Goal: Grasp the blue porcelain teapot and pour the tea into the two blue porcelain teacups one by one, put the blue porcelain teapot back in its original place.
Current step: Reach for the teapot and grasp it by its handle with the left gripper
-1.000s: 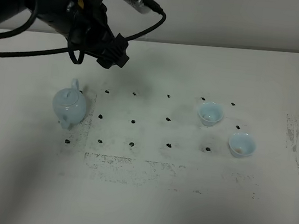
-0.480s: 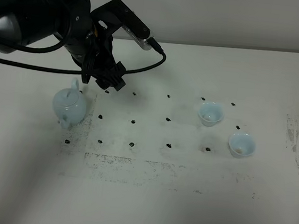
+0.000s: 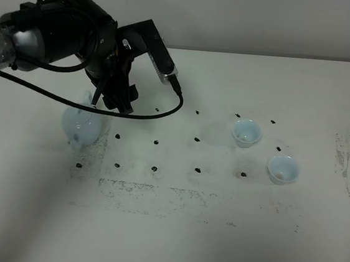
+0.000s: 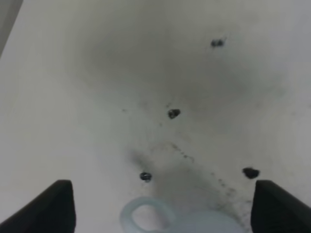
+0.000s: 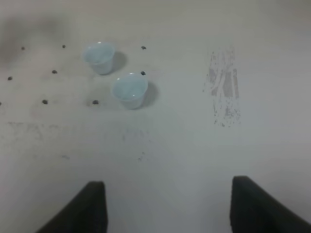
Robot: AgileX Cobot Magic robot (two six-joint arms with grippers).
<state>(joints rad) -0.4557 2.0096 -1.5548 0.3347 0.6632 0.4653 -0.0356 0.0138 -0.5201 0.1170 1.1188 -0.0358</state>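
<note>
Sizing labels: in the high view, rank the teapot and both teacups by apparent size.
Largest: blue porcelain teapot.
Then the farther teacup and the nearer teacup: they look alike, so I won't rank them.

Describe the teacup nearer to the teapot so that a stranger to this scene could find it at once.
On the white table, black dots run rightward from the big pale-blue teapot on the left. At their right end, the wanted teacup is the rear, left one of a small matching pair; its twin stands farther forward and right.
</note>
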